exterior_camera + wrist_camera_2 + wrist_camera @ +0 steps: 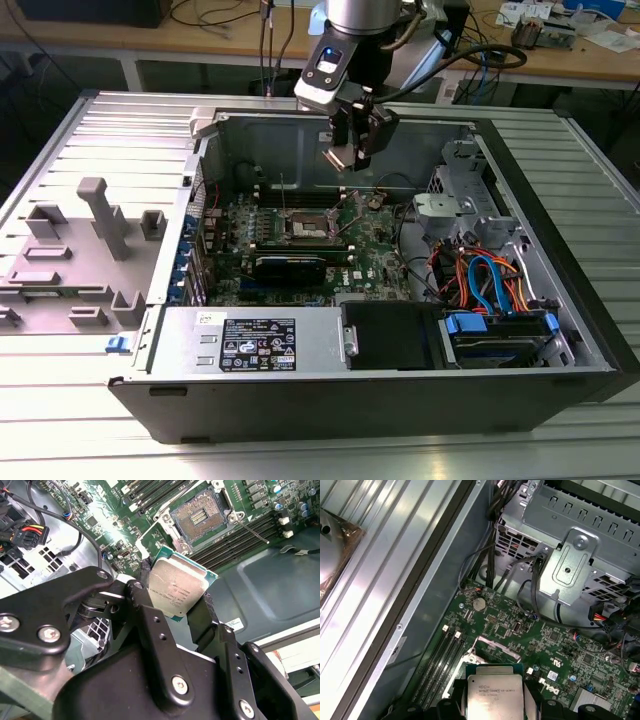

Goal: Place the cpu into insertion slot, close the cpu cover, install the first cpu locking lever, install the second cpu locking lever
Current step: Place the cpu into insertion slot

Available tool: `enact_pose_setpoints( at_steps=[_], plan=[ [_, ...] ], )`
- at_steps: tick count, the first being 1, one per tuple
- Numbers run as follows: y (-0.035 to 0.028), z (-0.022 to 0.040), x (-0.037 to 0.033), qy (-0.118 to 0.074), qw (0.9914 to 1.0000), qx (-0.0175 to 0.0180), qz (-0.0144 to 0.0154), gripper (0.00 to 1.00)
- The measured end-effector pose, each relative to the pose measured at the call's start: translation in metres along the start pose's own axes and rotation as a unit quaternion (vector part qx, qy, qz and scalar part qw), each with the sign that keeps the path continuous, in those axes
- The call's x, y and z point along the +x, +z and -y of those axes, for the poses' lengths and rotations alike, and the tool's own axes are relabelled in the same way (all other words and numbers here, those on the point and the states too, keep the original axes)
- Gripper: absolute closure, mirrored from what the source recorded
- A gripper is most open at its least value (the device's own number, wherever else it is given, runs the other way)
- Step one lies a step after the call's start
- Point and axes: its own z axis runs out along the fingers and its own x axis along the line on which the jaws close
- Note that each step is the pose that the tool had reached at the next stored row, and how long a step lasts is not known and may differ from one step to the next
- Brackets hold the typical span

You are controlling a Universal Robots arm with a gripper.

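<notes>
Black two-finger gripper [352, 150] is clamped on the small flat square silver-grey cpu [339, 157]. In the second wrist view the black fingers [152, 620] press two opposite edges of the cpu [177, 590], metal top facing the camera. The gripper [175, 598] hangs in the air over the far part of the open grey metal computer case [330, 395], and the chip touches nothing else.

Key relation: the insertion slot [308, 228], a square dark frame with a pale contact field, lies below the gripper, a bit toward the exterior view's left and nearer. They are well apart. In the second wrist view the slot [200, 517] is bare, contacts exposed. Chip edges look clearly turned from the slot edges, and in the exterior view the chip looks tilted, not level.

The thin silver metal cpu cover [495, 648] seems swung up, just beyond the cpu [495, 692] in the first wrist view. A thin lever wire [250, 530] sticks out beside the slot.

Surface: flat green motherboard [385, 265]; the contact field is likely fragile. Room is tight: long black memory slots [235, 537] on one side, a long black card [290, 266] on the near side, and coloured cables [480, 275] on the exterior view's right.
</notes>
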Motion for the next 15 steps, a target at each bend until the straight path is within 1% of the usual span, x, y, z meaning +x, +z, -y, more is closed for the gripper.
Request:
enact_pose_setpoints(
  at_steps=[10, 13, 15],
  plan=[
    [0.0001, 0.0, 0.0, 0.001, 1.0, 0.0, 0.0, 0.46],
    [0.0003, 0.0, 0.0, 0.008, 0.99997, -0.0002, 0.0006, 0.46],
    [0.0008, 0.0, 0.0, 0.017, 0.99985, -0.0003, 0.0014, 0.46]
  ],
)
